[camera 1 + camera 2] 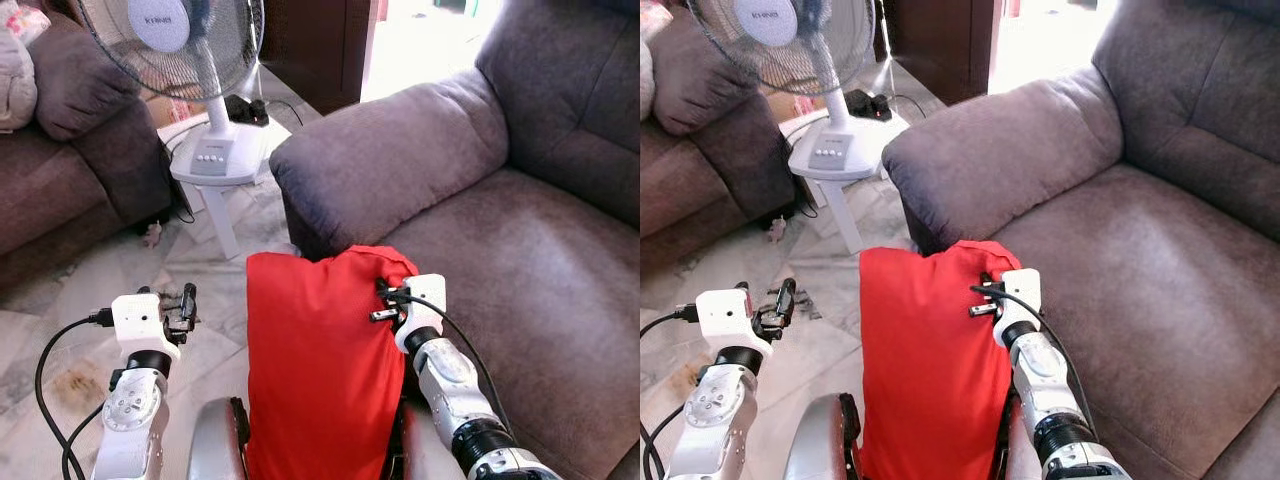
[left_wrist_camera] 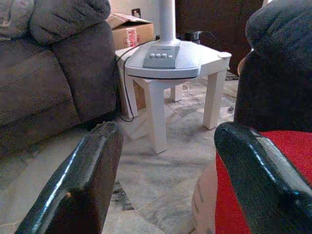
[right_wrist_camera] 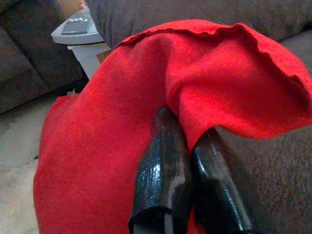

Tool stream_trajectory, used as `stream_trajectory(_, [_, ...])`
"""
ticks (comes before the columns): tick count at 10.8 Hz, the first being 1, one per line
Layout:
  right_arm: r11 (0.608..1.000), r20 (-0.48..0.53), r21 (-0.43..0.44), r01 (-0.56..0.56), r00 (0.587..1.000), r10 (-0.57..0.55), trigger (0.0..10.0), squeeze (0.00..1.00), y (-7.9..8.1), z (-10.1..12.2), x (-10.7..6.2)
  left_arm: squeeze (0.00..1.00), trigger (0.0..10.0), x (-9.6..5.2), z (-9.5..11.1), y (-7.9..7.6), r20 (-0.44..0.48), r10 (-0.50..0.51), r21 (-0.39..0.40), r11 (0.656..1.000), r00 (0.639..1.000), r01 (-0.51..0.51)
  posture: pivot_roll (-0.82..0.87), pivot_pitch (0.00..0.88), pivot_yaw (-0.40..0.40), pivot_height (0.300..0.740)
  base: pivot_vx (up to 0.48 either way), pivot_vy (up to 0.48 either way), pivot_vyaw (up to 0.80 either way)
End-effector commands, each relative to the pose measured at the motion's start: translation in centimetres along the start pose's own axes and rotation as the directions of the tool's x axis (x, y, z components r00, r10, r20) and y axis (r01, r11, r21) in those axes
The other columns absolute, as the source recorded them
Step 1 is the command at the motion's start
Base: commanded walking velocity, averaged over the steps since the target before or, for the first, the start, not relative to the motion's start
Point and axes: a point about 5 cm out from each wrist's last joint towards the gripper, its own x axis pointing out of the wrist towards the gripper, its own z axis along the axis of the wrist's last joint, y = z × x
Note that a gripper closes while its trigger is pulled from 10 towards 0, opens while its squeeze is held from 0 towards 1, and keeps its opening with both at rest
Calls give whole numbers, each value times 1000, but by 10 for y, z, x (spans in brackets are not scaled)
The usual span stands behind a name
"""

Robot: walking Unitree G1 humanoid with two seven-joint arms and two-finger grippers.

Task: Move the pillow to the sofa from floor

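A red pillow point(image 1: 320, 370) stands upright in front of my chest, its top edge level with the front of the grey sofa point(image 1: 510, 270) on the right. My right gripper point(image 3: 187, 134) is shut on a fold of the pillow's top right corner, right at the sofa seat's front edge. Left of the pillow, my left gripper point(image 1: 186, 303) hangs open over the floor and holds nothing; the pillow's red edge point(image 2: 229, 204) lies beside one finger. The pillow's lower part is hidden below the frame.
The sofa's wide armrest point(image 1: 390, 150) rises just beyond the pillow. A standing fan point(image 1: 170, 40) rests on a low white stool point(image 1: 215, 160) ahead left, with cables and a cardboard box point(image 2: 129, 31) behind. A second grey sofa point(image 1: 60, 170) stands at far left. Marble floor point(image 1: 90, 290) lies between.
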Motion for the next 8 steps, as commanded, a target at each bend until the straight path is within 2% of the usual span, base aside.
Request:
stream_trajectory(1, [1000, 51, -18, -13, 999, 14, 10000, 0, 3, 10, 3, 0, 10000, 0, -1, 1, -1, 1, 24, 1000, 1000, -1, 158, 110, -12, 613, 0, 0, 0])
stream_trajectory(8, [1000, 55, -20, -14, 998, 15, 10000, 0, -1, 13, 5, 0, 10000, 1, 1, 0, 9, -8, 28, 1000, 1000, 8, 165, 112, -18, 730, 0, 0, 0])
